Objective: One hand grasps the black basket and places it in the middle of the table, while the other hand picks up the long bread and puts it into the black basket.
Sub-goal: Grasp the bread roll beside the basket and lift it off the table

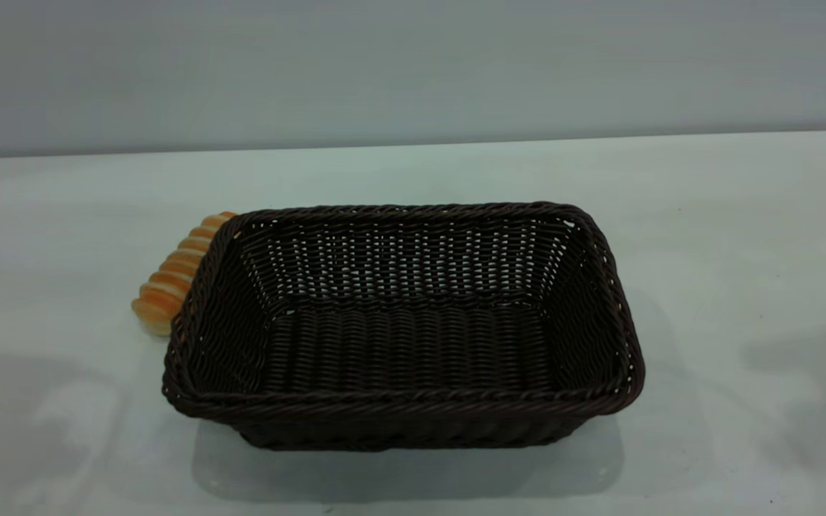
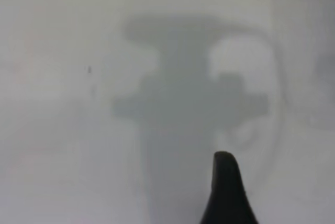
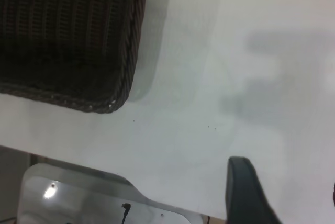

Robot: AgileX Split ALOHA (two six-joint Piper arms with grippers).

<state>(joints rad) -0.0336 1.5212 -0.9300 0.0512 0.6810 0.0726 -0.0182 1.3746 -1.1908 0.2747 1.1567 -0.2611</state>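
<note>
Black basket (image 1: 406, 330) — dark woven wicker, rectangular, flared sides, braided rim, open-weave walls, nothing inside — sits upright mid-surface. Long bread (image 1: 173, 276), golden-orange with pale ridges, lies just beside the basket's left wall, partly hidden behind it. Surface (image 1: 728, 236) plain white, few dark specks, grey wall behind. Left gripper (image 2: 225, 192) and right gripper (image 3: 246, 192) each show one dark fingertip over bare surface — jaws: cannot tell.

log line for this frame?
black basket: mid-table, empty | long bread: on table, against basket's left wall | arms: neither touching either
</note>
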